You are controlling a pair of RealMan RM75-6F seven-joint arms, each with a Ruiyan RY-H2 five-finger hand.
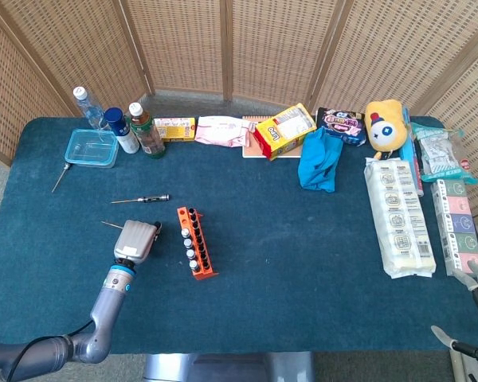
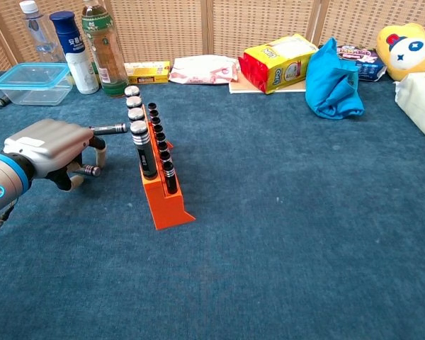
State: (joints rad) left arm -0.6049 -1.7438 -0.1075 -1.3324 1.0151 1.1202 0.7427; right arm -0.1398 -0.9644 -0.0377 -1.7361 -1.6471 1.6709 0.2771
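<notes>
The left hand (image 2: 51,150) rests on the table with fingers curled around a screwdriver (image 2: 112,129) — its metal handle juts out toward the orange rack (image 2: 164,193) just beside. Slim, stiff and likely slick, it looks best gripped at the knurled handle. The right hand (image 1: 474,306), well apart at the table's edge, is open and empty. Labels are unreadable.
</notes>
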